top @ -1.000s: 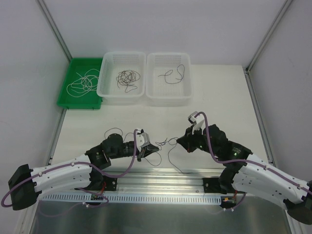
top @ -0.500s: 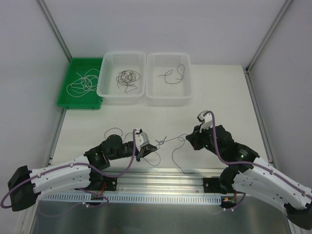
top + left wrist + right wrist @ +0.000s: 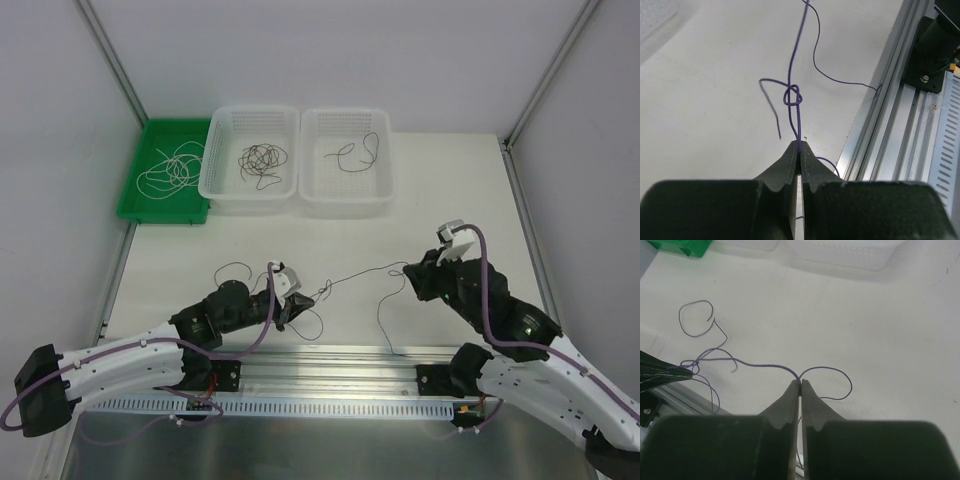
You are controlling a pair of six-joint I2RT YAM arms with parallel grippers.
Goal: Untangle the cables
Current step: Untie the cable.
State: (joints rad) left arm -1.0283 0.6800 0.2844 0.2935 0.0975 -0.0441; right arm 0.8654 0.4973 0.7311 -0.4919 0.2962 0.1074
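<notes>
Both grippers are pinched shut on the same thin dark cable (image 3: 355,277). The left gripper (image 3: 799,150) holds it just short of a small tight knot (image 3: 793,95). The right gripper (image 3: 800,385) holds it farther along, so the wire runs nearly straight between them over the near part of the table (image 3: 450,200). The knot is not undone: a short free end curls out of it, and more slack loops lie close by the left gripper. Another length hangs from the right gripper toward the metal rail (image 3: 340,355).

Farther back, the right basket (image 3: 345,112) holds one loose wire (image 3: 355,150), which looks like finished work. The left basket (image 3: 250,110) holds a dark tangle (image 3: 262,160), and the green tray (image 3: 160,215) holds whitish loops (image 3: 170,172). I would judge that most of the job remains: this knot first, then that tangle.
</notes>
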